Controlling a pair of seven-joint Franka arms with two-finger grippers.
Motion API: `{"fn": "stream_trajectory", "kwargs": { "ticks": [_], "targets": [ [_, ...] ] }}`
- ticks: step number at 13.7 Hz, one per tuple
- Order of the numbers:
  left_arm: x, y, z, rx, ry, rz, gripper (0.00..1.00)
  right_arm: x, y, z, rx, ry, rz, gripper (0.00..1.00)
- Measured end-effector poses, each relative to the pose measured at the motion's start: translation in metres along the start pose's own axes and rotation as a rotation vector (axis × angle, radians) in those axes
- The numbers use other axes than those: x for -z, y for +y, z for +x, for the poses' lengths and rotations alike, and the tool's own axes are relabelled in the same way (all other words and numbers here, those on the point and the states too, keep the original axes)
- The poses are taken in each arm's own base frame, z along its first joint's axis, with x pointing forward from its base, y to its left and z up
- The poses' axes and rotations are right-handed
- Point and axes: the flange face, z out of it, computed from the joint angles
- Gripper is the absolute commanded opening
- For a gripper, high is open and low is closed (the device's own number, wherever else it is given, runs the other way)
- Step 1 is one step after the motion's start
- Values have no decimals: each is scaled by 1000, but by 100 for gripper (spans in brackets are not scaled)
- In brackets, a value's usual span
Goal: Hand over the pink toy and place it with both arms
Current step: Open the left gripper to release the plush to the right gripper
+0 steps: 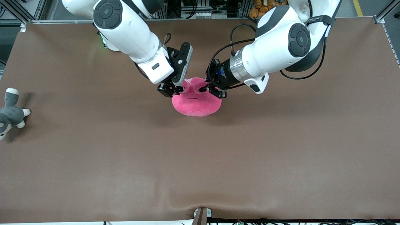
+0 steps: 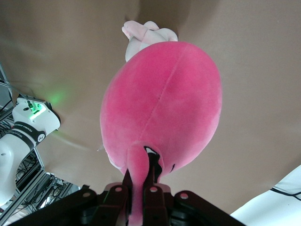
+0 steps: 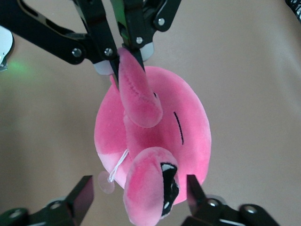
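The pink toy (image 1: pixel 197 104) (image 2: pixel 164 103) (image 3: pixel 188 122) hangs over the middle of the table. My left gripper (image 1: pixel 203 89) (image 2: pixel 140 162) holds it, shut on one of its two bulging eyes. The right wrist view shows the same grip, the left gripper (image 3: pixel 124 54) pinching that eye. My right gripper (image 1: pixel 176 90) (image 3: pixel 140 183) is open around the other eye. One finger stands on each side of it with a gap to the plush, touching nothing. Both arms reach in from the bases' side and meet over the toy.
A grey and white plush animal (image 1: pixel 11 114) lies at the right arm's end of the table. A small pale pink and white plush (image 2: pixel 141 35) lies on the brown table (image 1: pixel 281 150) below the hanging toy; the front view hides it.
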Motion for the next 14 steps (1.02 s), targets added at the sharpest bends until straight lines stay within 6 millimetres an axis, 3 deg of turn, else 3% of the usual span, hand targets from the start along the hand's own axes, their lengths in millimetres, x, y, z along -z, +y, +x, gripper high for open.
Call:
{"fn": "stream_trajectory", "kwargs": {
  "ticks": [5, 6, 8, 12, 14],
  "targets": [
    [2, 3, 2, 5, -1, -4, 3, -3, 2, -1, -4, -6, -1, 0],
    [2, 4, 2, 6, -1, -5, 16, -3, 3, -1, -13, -6, -2, 0],
    [4, 6, 4, 10, -1, -8, 100, -2, 6, -3, -57, -5, -5, 0],
    [8, 11, 8, -19, 56, -74, 100, 0, 11, -7, -122, -11, -16, 0],
    [20, 11, 10, -62, 99, -126, 100, 4, 23, -16, -153, -15, -32, 0]
  ]
}}
